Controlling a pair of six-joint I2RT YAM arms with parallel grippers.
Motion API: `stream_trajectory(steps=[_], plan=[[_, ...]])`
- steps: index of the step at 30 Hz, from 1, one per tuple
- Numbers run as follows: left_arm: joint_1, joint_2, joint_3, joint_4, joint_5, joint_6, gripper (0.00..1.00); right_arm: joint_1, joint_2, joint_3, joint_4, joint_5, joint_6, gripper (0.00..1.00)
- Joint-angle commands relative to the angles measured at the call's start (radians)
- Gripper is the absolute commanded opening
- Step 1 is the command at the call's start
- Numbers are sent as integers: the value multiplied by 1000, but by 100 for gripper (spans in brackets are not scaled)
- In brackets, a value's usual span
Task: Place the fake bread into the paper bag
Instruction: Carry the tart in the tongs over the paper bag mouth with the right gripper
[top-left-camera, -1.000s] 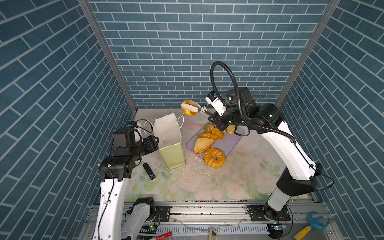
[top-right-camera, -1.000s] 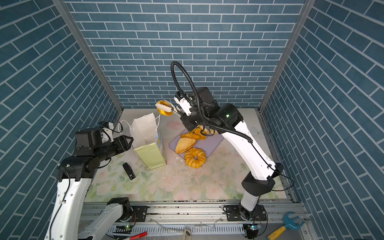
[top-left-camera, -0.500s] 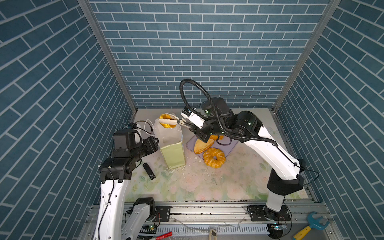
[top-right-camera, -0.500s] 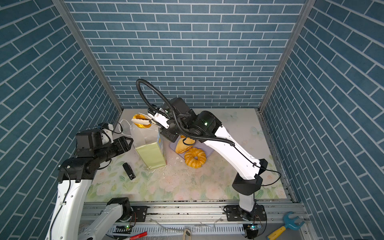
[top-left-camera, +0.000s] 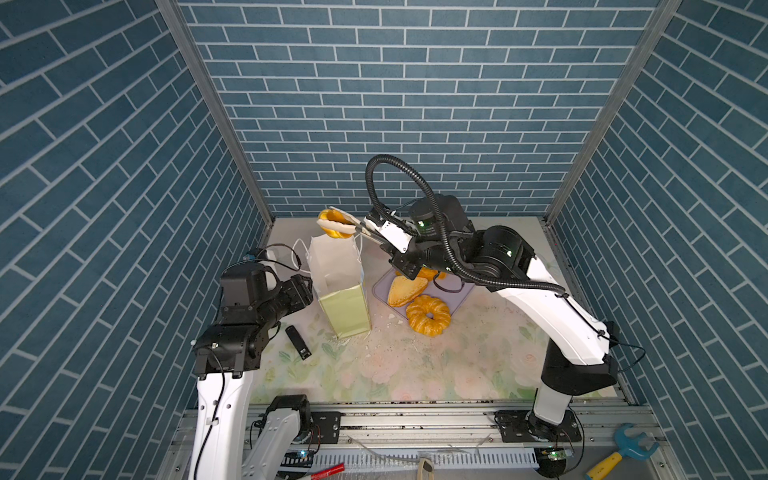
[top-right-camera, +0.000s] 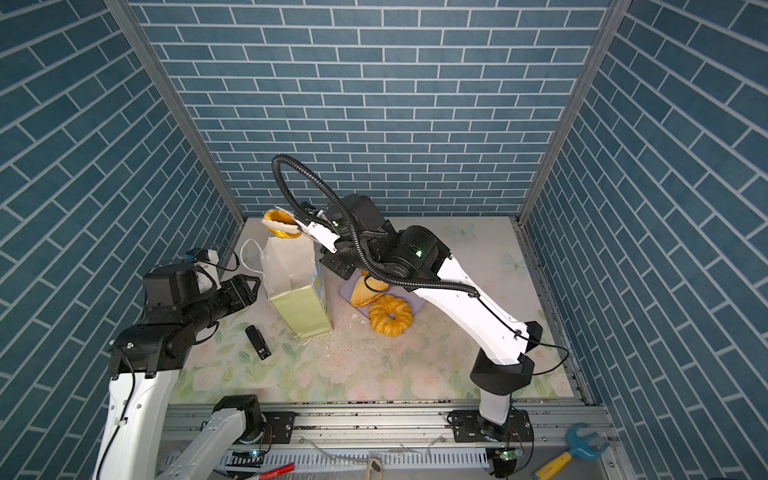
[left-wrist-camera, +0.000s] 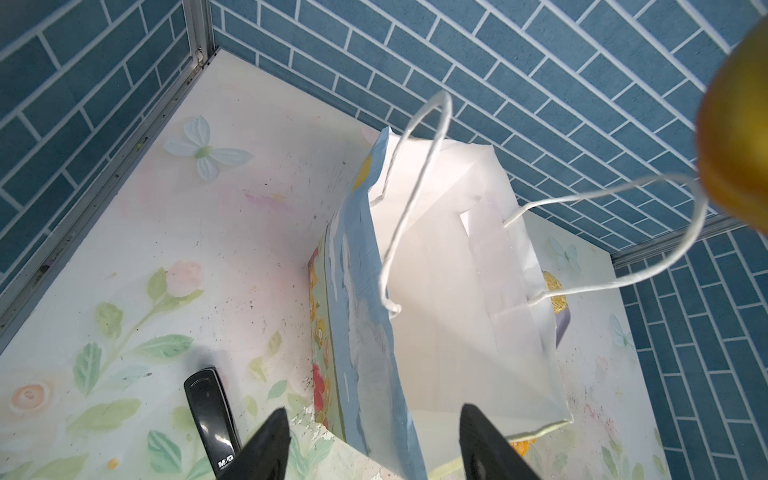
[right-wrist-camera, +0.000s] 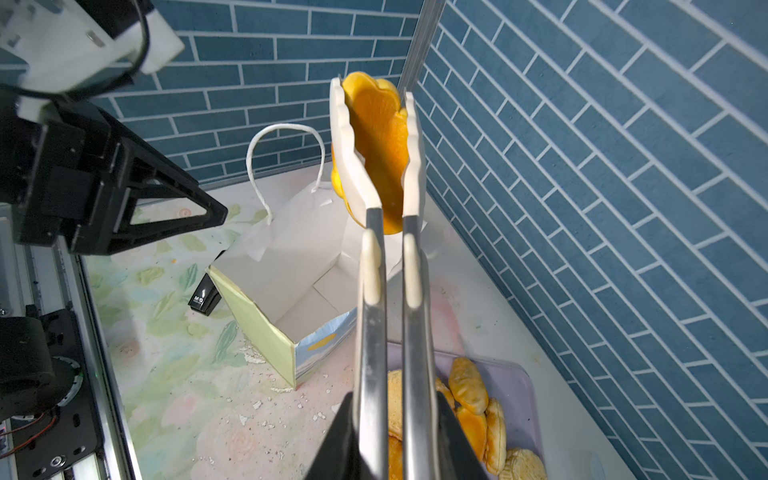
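My right gripper (right-wrist-camera: 392, 409) (top-left-camera: 368, 228) is shut on metal tongs (right-wrist-camera: 374, 291). Their white tips pinch one golden piece of fake bread (right-wrist-camera: 380, 137) (top-left-camera: 332, 220) (top-right-camera: 278, 220) in the air, over the back rim of the open paper bag (top-left-camera: 338, 274) (top-right-camera: 291, 266) (right-wrist-camera: 291, 257). The bag stands upright, and its white inside looks empty where I can see it. My left gripper (left-wrist-camera: 374, 409) (top-left-camera: 305, 289) is open, just left of the bag, with nothing between its jaws. More fake bread lies right of the bag: a ring croissant (top-left-camera: 428, 314), a triangular toast slice (top-left-camera: 405, 289) and small rolls (right-wrist-camera: 467, 384).
The lavender tray (top-left-camera: 459, 296) (right-wrist-camera: 511, 378) holds most of the bread. A black stapler (top-left-camera: 298, 342) (left-wrist-camera: 212, 411) lies left of the bag. White crumbs are scattered in front of the bag. Brick walls close in on three sides, and the back corner is near the tongs.
My right arm swung left from over the tray, carrying the bread in the tongs to above the bag, then rose a little toward the back wall. The left arm stayed still.
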Motion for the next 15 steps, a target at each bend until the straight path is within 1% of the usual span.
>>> stream_trajectory(steps=[1,3,9,15], plan=[[2,-14,23,-15,-36,1,66,28,-45,8,77,71,-75,24],[2,-20,30,-22,-59,1,66,34,-35,17,61,73,-86,25],[2,-34,38,-23,-75,-1,67,33,13,24,13,-11,-64,25],[2,-39,41,-28,-79,7,67,28,87,41,-35,7,-39,25]])
